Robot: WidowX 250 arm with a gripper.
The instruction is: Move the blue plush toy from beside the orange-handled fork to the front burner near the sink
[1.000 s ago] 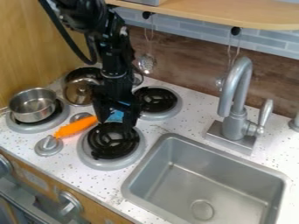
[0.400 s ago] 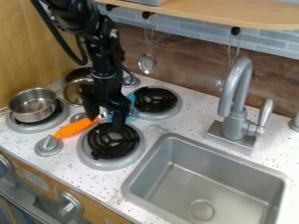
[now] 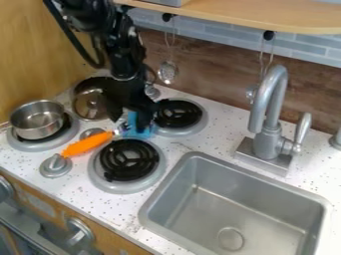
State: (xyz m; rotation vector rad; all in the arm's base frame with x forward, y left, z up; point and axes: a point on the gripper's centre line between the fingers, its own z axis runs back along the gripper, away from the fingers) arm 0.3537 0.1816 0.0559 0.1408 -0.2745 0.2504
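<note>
The pincer (image 3: 128, 122) had just drawn back from above the front burner (image 3: 130, 159) to beside the blue piece (image 3: 140, 131), its fingers parted and nothing visibly gripped, so the handling seemed to have moved nothing yet. The orange-handled utensil (image 3: 88, 144) lay on the worktop (image 3: 77, 184) as before (whether the blue piece belonged to it, I couldn't tell). Compared with the earlier frame, more of its metal neck (image 3: 121, 128) showed.
</note>
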